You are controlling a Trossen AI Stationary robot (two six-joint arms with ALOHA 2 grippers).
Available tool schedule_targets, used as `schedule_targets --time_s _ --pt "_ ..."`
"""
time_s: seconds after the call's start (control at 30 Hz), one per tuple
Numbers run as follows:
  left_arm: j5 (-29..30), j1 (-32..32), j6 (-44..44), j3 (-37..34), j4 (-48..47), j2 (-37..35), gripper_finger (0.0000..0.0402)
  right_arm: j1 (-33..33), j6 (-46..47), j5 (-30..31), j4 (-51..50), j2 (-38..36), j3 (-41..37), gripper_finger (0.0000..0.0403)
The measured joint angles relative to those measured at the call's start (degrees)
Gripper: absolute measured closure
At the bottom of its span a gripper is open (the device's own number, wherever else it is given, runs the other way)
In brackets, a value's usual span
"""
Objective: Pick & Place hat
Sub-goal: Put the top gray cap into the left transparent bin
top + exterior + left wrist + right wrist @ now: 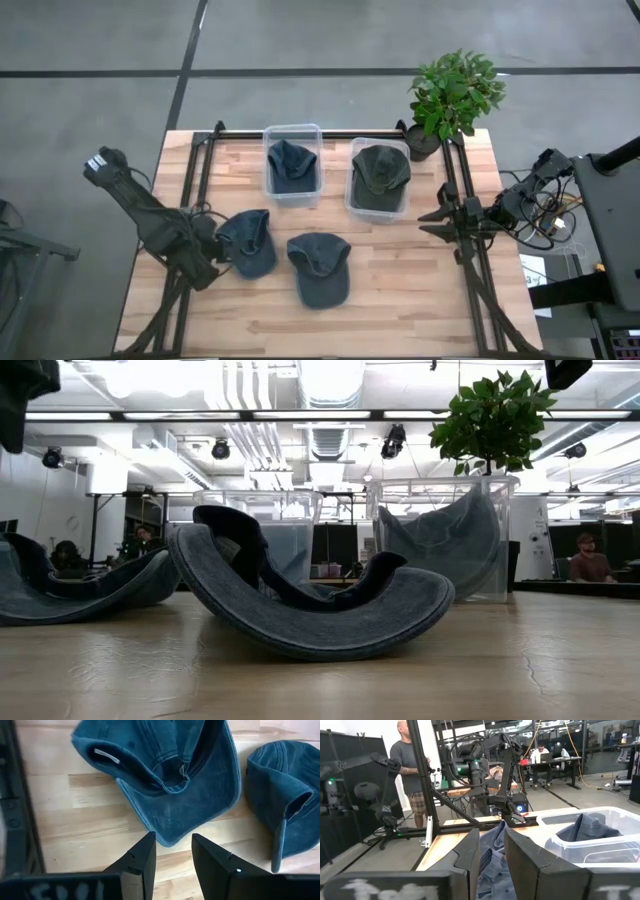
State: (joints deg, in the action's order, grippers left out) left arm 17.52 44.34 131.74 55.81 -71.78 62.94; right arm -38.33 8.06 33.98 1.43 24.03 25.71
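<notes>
Two blue caps lie upside down on the wooden table: one (250, 242) beside my left gripper (212, 252), the other (320, 268) near the table's middle, resting on its crown and brim (320, 615). In the left wrist view my open left gripper (172, 839) points at the brim edge (170, 827) of the first cap, with a fingertip on either side of that edge and no touch showing. My right gripper (432, 222) waits open at the table's right edge, touching nothing (491, 836).
Two clear bins stand at the far side. The left one (293, 165) holds a blue cap, the right one (380, 180) a dark green cap. A potted plant (452, 95) stands at the far right corner. Black frame rails (190, 170) run along both table sides. A person stands beyond the table (410, 775).
</notes>
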Motion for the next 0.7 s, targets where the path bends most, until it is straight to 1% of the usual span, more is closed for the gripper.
schedule_targets --time_s 0.13,0.33,0.43,0.57,0.7 --pt "0.0 -0.2 -1.5 -1.8 1.9 -0.3 0.0284 0.0 0.9 -0.3 0.0 0.0 0.0 0.0316" --pt "0.0 -0.3 -5.4 -2.2 2.9 -0.3 0.0277 0.0 1.0 -1.7 0.0 0.0 0.0 0.0316" --pt "0.0 -0.3 -7.0 -2.5 3.2 -0.3 0.0255 0.0 0.9 -1.7 0.0 0.0 0.0 0.0316" --pt "0.1 -0.3 -7.0 -3.6 3.3 -0.3 0.021 0.0 0.9 -1.6 0.0 0.0 0.0 0.0316" --pt "0.2 -0.6 -2.6 -7.0 3.6 -0.3 0.0171 0.0 0.9 -1.6 0.0 0.0 0.0 0.0316"
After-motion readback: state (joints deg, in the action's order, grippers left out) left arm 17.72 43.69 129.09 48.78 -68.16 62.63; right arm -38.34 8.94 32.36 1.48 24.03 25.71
